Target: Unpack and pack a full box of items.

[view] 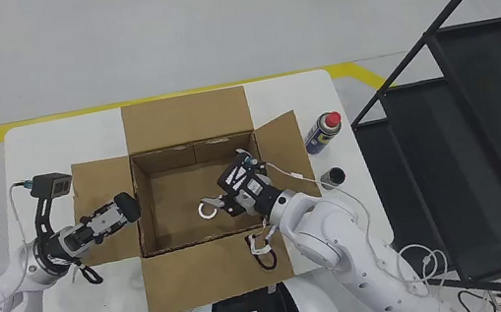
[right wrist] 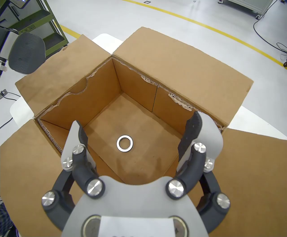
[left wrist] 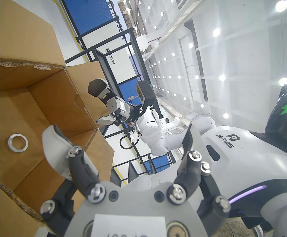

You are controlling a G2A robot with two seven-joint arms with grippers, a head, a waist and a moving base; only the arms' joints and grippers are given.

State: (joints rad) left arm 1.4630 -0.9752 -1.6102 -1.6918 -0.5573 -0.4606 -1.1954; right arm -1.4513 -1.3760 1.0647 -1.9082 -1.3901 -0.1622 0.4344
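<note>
An open cardboard box (view: 186, 119) stands mid-table with its flaps spread flat. On its floor lies a single metal ring (right wrist: 124, 143), which the left wrist view shows too (left wrist: 18, 143). My right gripper (view: 222, 192) hangs over the inside of the box, open and holding nothing (right wrist: 135, 128), with the ring below and between its fingers. Over the box's left flap, beside the left wall, sits my left gripper (view: 126, 208), also open and holding nothing (left wrist: 121, 134). It is tilted up toward the right gripper (left wrist: 105, 110).
A spray can with a red cap (view: 323, 131) and a small black cylinder (view: 333, 178) stand on the white table (view: 60, 148) right of the box. A black metal stair frame (view: 464, 120) is just beyond the table's right edge.
</note>
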